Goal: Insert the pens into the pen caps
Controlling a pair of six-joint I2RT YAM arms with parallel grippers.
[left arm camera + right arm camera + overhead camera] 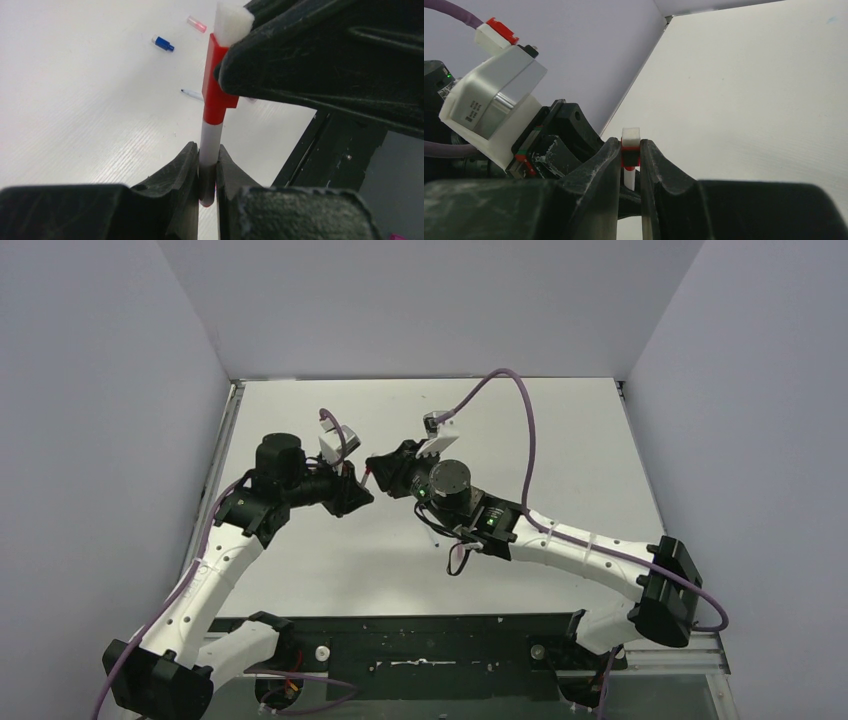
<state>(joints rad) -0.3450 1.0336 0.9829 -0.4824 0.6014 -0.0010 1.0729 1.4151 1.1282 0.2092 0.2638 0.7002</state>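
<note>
Our left gripper (207, 172) clamps the white pen (210, 140); our right gripper (630, 150) clamps the red cap (216, 95) sitting on its tip.

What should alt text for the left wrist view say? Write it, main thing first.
The left gripper is shut on a white-barrelled pen, whose upper end sits in a red cap pinched by the right gripper. Behind, on the white table, lie a blue cap, a pale pink cap and another pen.
</note>
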